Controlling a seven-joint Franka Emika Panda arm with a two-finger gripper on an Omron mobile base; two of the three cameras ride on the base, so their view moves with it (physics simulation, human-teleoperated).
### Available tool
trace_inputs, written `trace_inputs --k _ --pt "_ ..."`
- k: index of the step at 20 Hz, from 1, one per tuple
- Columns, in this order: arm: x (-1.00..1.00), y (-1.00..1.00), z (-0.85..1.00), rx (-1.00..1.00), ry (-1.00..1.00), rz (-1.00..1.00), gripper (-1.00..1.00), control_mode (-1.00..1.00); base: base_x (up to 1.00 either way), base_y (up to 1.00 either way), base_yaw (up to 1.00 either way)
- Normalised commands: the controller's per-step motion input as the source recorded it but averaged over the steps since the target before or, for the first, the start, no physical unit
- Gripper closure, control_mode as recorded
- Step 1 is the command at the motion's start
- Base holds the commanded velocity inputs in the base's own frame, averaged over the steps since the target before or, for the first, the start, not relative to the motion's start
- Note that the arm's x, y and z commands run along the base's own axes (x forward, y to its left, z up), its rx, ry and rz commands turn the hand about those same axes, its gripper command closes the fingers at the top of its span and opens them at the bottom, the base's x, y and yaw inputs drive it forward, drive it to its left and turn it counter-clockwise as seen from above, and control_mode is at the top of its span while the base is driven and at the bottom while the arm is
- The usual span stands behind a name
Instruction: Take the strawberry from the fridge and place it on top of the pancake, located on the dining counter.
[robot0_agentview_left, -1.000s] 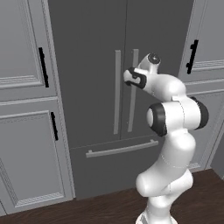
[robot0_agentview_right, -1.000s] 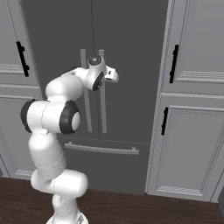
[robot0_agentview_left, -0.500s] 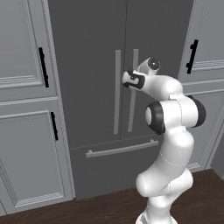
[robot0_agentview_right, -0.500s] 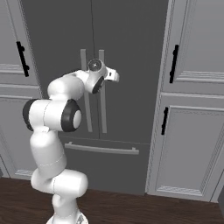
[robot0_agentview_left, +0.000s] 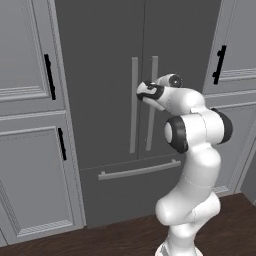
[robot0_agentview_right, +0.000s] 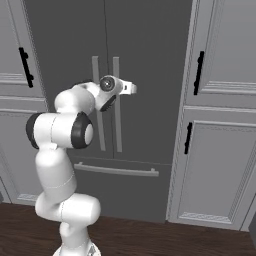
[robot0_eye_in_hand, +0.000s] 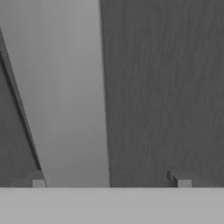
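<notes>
I'm easing the gripper (robot0_eye_in_hand: 109, 180) in closer on the fridge (robot0_agentview_left: 105, 60) right-door handle (robot0_eye_in_hand: 65, 96); jaws wide open, empty, straddling it. Doors shut, so strawberry presumably inside, unseen.

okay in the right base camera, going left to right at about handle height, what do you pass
Black cabinet handle → robot arm → fridge handles → upper black cabinet handle.

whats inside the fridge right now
Nothing inside can be seen: both doors of the fridge are shut, with only the dark fronts, the two long handles and the drawer bar showing. The open gripper is at the handles.
</notes>
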Motion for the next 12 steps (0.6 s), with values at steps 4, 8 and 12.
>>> trace_inputs --k 4,8,12 --pt "0.07 0.00 0.00 0.00 0.03 0.00 1.00 -1.00 0.00 0.00 0.00" --pt "-0.23 -0.14 0.00 0.01 0.00 -0.01 1.00 -1.00 0.00 0.00 0.00" --pt "-0.68 -0.64 0.00 0.08 0.00 -0.08 1.00 -1.00 0.00 0.00 0.00"
